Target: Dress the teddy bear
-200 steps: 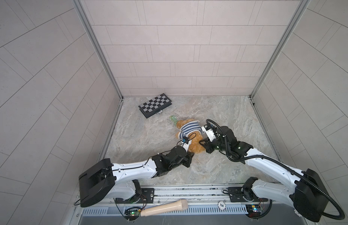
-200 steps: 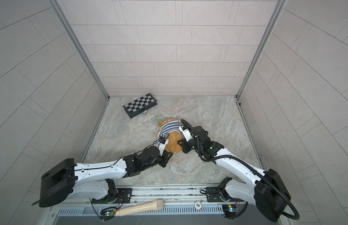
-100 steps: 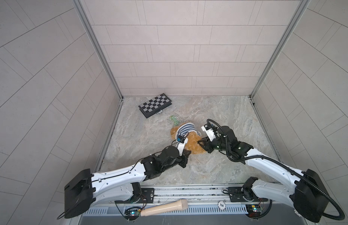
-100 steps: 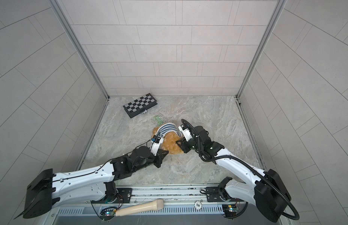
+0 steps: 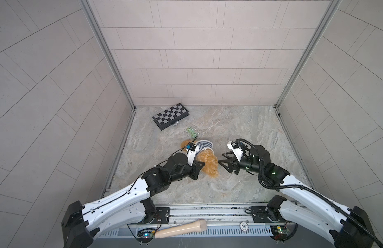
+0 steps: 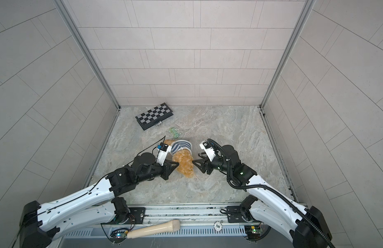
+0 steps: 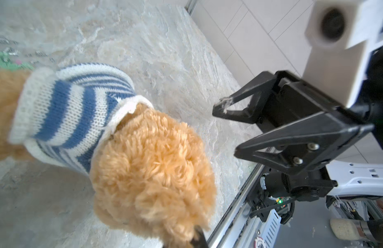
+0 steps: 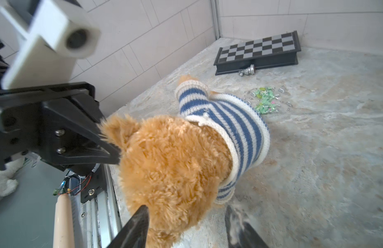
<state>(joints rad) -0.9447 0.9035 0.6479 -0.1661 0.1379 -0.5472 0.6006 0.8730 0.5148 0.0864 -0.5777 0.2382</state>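
Observation:
The teddy bear [image 5: 208, 165] [image 6: 184, 164] lies on the marble floor, golden-brown and fluffy, with its head [image 8: 175, 161] toward the front. A blue-and-white striped sweater [image 5: 204, 146] [image 7: 68, 107] [image 8: 235, 124] covers its body and one arm. My left gripper [image 5: 202, 165] [image 6: 177, 164] [image 8: 110, 139] is shut on an ear at the left side of the head; in its own wrist view only a dark fingertip [image 7: 198, 235] shows under the fur. My right gripper [image 5: 220, 158] [image 6: 196, 157] [image 7: 226, 130] [image 8: 187, 209] stands open at the head's right side, its fingers straddling the edge of the fur.
A folded chessboard [image 5: 171, 116] [image 8: 257, 52] lies at the back left with a silver piece [image 8: 247, 70] beside it. Green beads [image 5: 191, 133] [image 8: 264, 98] lie just behind the bear. A wooden handle [image 5: 182, 228] and a chip [image 5: 243, 225] rest on the front rail.
My right gripper has opened and let go of the bear. My left gripper has closed on the ear, and the bear has shifted slightly left and forward.

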